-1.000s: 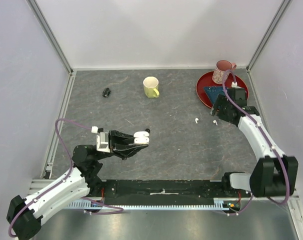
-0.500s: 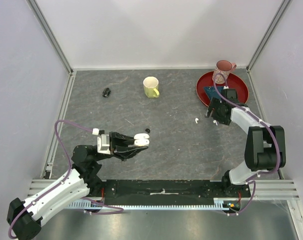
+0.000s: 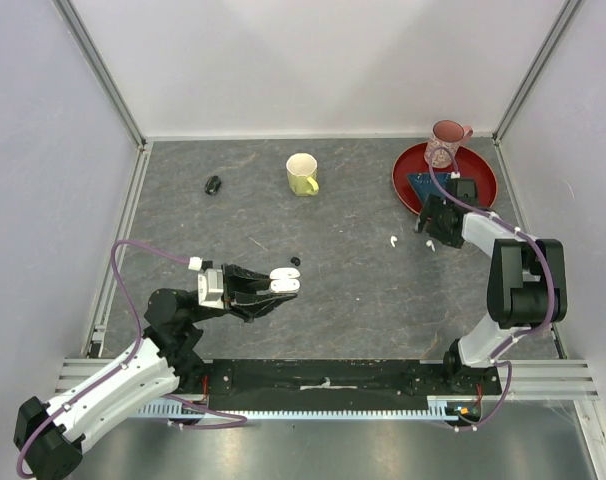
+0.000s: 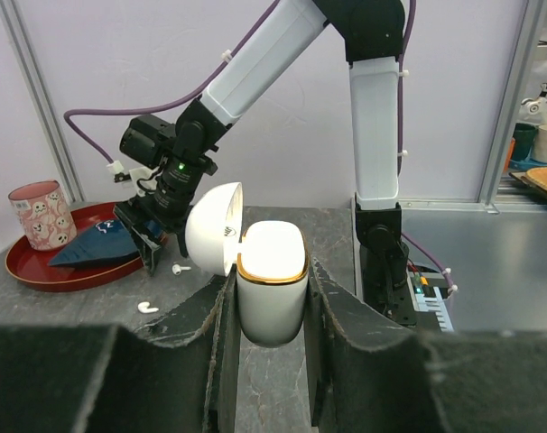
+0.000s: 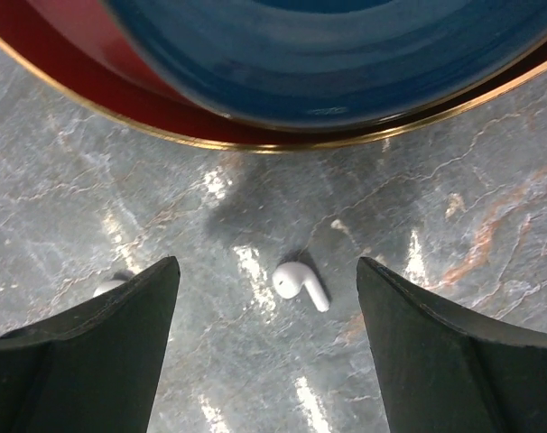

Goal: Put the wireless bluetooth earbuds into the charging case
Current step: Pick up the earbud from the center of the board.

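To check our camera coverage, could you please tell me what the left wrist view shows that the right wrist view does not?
Only the left wrist view shows the white charging case, lid open, clamped in the left gripper, plus the pink cup and the right arm. Only the right wrist view shows the right gripper open with a white earbud lying between its fingers. Both show that earbud and the red tray.

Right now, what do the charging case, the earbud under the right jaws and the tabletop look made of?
Glossy white charging case: likely hard plastic, smooth sheen; the gold band at the opening looks metallic, perhaps only a coating. Glossy white earbud: probably moulded plastic, highlight on it. Grey veined tabletop with glare streaks: stone or a stone-print laminate, cannot tell which.
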Controlling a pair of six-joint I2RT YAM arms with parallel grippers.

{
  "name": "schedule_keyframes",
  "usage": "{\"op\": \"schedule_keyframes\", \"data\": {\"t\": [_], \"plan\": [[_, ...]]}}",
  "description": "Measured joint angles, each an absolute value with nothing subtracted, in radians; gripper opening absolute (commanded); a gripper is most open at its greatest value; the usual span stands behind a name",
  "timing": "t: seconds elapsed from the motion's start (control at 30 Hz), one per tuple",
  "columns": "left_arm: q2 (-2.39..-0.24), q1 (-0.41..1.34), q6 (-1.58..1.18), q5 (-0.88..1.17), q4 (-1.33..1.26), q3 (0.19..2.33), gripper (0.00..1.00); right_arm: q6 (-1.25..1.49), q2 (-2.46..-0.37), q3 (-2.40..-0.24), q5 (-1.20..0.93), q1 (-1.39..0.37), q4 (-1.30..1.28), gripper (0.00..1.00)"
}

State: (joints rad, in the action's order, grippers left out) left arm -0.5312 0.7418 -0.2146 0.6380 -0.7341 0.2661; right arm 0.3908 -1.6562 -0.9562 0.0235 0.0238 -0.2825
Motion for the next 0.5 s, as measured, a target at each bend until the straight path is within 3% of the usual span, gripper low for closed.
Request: {"op": "schedule_keyframes", "data": {"t": [0.5], "plan": [[-0.531,0.742,-0.213,0.638,-0.728,0.266,0.02,0.387,-1.692,-0.939,0.003,0.037,-0.211,0.85]]}}
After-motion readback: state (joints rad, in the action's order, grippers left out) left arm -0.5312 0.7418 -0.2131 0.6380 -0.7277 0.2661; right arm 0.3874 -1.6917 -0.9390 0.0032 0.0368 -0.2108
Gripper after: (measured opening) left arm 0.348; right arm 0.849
